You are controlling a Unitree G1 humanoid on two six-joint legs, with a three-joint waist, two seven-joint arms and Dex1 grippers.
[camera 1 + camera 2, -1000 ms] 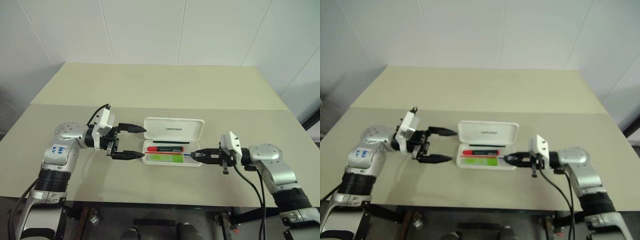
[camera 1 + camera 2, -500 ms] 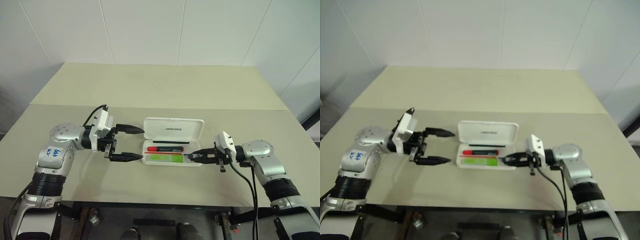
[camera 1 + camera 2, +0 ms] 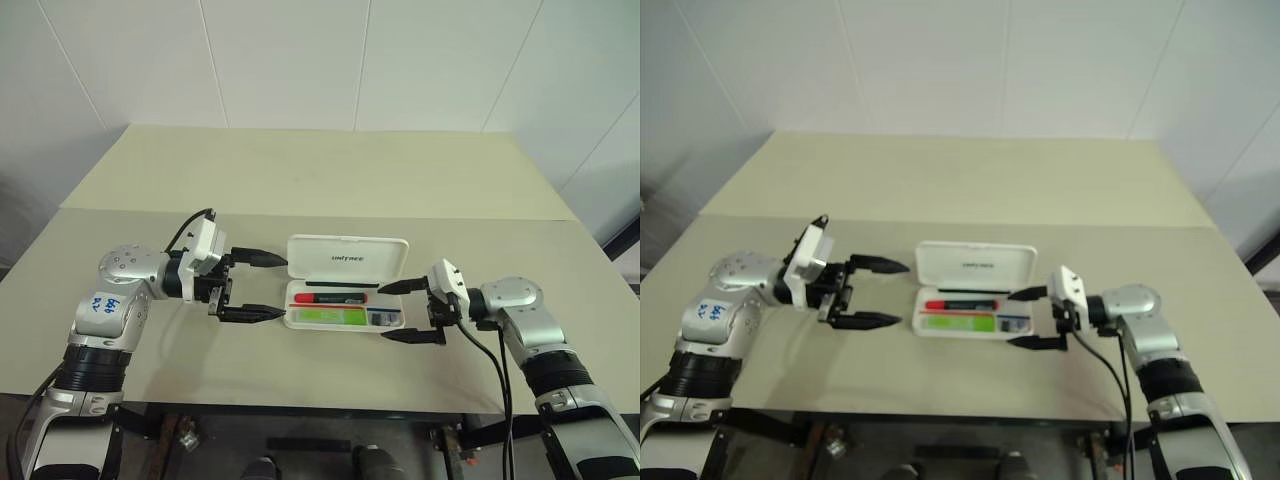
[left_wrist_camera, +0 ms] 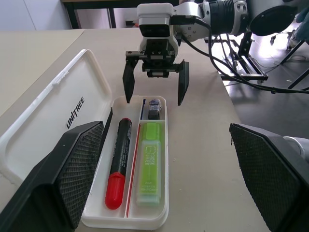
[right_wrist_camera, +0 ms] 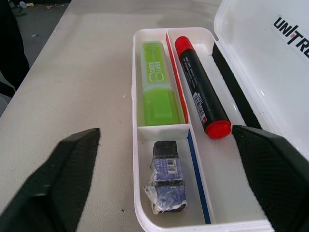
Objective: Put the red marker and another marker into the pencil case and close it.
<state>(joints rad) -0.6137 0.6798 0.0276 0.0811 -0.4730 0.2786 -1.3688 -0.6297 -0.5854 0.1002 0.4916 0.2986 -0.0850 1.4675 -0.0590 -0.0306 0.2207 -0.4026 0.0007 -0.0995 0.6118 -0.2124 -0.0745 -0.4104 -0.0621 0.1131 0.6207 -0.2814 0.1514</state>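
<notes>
The left gripper hangs just off the case's left end, jaws spread wide with nothing between them. The case lies open at mid-table, its lid leaning back toward the far side. In the tray the red marker lies in the far long slot and the green highlighter in the near one, side by side and apart only by a thin rib. A small dark block in clear wrap sits in the short compartment at the right end. The right gripper stands at that right end, jaws fully apart and holding nothing, one finger on the far side and one on the near side of the tray's end.

Both markers look stowed, so I judge the loading done and the closing step next. That calls for a finger to get behind the lid's far edge and swing it forward and down over the tray, while the other gripper steadies the light case against sliding.

The lid carries "UNITREE" in dark letters. The highlighter's print and the marker's white label are too small to read.
</notes>
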